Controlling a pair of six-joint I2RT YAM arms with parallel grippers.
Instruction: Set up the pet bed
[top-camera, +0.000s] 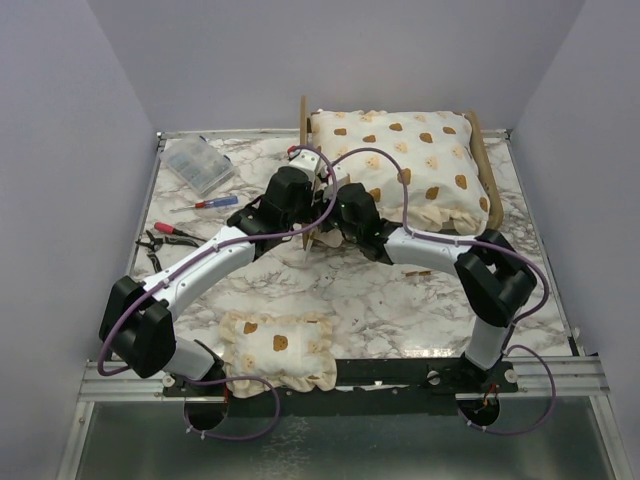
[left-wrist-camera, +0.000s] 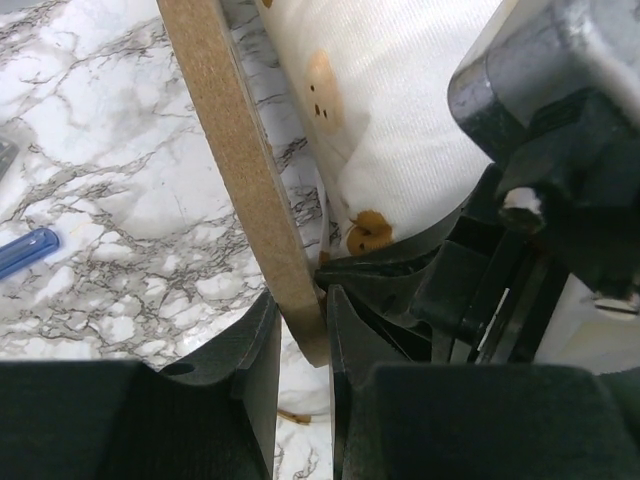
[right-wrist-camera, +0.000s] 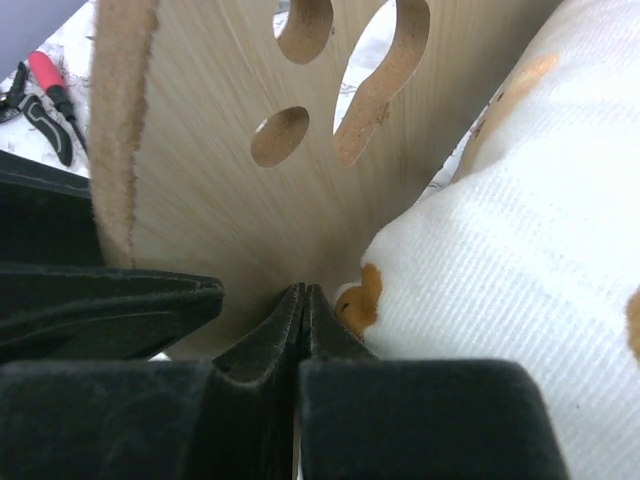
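1. The top external view is bright and even, lit diffusely from above. The marble table (top-camera: 380, 300) carries only faint, soft shadows under the arms.
2. In the left wrist view the pet bed (left-wrist-camera: 240, 170) board edge is sharp. The left gripper (left-wrist-camera: 302, 310) reads as underexposed black.
3. In the right wrist view the right gripper (right-wrist-camera: 303, 300) is dark and featureless, the bear-print cushion (right-wrist-camera: 500, 250) is bright with its weave visible, and the pliers (right-wrist-camera: 35, 105) are blurred.
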